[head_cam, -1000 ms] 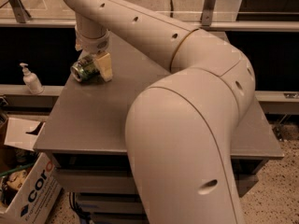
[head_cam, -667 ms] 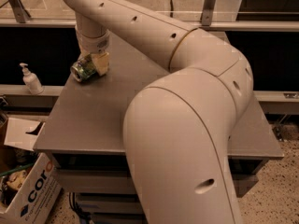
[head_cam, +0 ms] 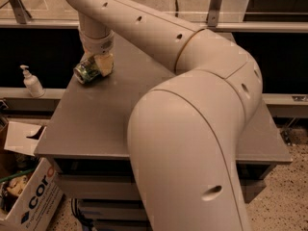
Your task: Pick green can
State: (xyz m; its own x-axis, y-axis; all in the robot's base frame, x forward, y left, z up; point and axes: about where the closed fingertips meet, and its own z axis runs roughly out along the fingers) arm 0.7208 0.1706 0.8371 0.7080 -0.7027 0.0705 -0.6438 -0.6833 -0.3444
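Observation:
The green can lies on its side near the far left corner of the grey table, its silver end facing the front left. My gripper comes down from the big white arm and sits right on the can, covering its right part with a cream pad. The can rests on the table top.
A white pump bottle stands on the ledge left of the table. A cardboard box sits on the floor at the lower left. My arm's large link fills the middle and right foreground and hides much of the table.
The gripper's cream pad has shifted a little left and closer onto the can. The can has stayed in the same spot on the table.

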